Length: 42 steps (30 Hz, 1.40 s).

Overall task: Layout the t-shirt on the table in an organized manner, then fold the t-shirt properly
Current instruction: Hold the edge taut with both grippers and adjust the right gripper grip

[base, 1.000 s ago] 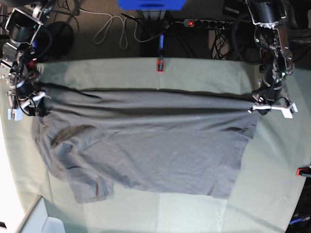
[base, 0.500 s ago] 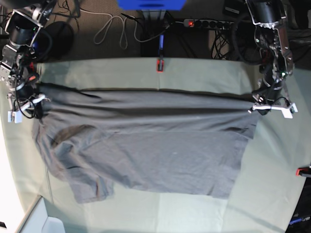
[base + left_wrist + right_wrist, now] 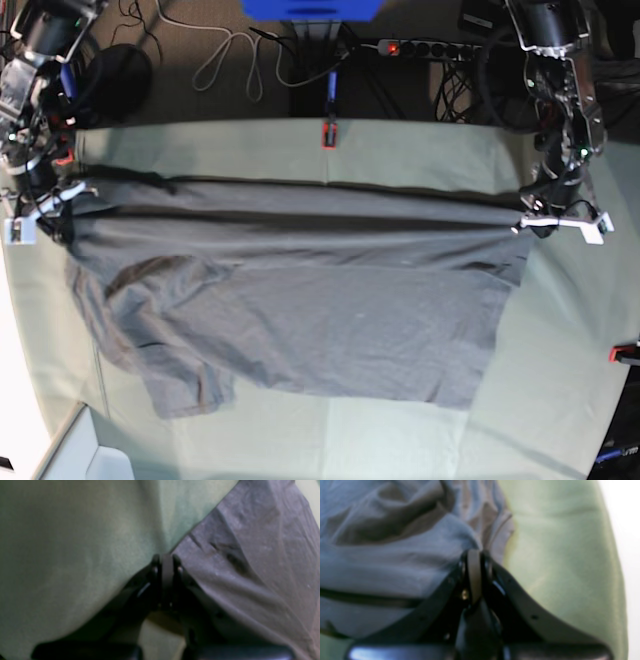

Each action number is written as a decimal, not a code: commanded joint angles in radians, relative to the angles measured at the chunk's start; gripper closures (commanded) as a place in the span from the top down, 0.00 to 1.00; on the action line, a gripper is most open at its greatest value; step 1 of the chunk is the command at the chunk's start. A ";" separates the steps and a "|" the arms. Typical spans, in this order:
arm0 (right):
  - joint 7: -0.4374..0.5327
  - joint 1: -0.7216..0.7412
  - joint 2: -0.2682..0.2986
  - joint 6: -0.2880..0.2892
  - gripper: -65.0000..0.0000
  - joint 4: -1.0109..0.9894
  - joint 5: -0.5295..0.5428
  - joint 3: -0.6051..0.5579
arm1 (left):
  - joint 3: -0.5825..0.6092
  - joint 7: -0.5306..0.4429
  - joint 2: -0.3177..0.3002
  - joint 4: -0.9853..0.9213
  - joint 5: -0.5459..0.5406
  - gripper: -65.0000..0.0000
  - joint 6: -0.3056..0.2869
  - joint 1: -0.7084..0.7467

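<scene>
The grey t-shirt (image 3: pixel 300 300) is held stretched between the two grippers so that its far edge is pulled into a straight, taut line across the table (image 3: pixel 420 150); this tension is judged to serve the laying-out step, since the rest of the garment trails flat toward the near side, with one sleeve crumpled below the right gripper. The left gripper (image 3: pixel 545 222) is clamped shut on one corner of the fabric, its fingers pressed together with cloth pinched between them in the left wrist view (image 3: pixel 166 566), and the green cloth is seen just beyond the fingertips. The right gripper (image 3: pixel 45 212) is likewise closed on the opposite corner, with bunched grey folds gathered directly ahead of its tips (image 3: pixel 475 562). Both arms are reached down from the far side of the table, forearms descending steeply and wrists held low near the surface, set well apart at opposite ends of the shirt. No fold has been made yet.
</scene>
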 commanded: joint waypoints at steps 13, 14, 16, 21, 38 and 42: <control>0.024 -0.071 -0.013 -0.001 0.00 0.088 0.014 0.051 | -0.008 -0.027 -0.022 0.077 -0.001 0.00 0.001 0.040; 0.024 -0.070 -0.013 -0.001 0.00 0.088 0.014 0.054 | -0.008 -0.027 -0.022 0.075 -0.001 0.00 0.001 0.040; 0.024 -0.067 -0.013 -0.001 0.00 0.088 0.014 0.054 | -0.008 -0.027 -0.023 0.075 -0.001 0.00 0.001 0.040; 0.023 -0.067 -0.012 -0.001 0.00 0.086 0.011 0.047 | -0.008 -0.026 -0.023 0.078 -0.001 0.00 0.001 0.041; 0.023 -0.059 -0.005 -0.001 0.58 0.026 0.013 0.186 | -0.007 -0.026 -0.016 0.077 -0.001 0.00 0.001 0.054; 0.023 -0.083 -0.015 -0.001 0.58 0.025 0.011 0.185 | -0.007 -0.026 -0.016 0.080 -0.001 0.00 0.001 0.054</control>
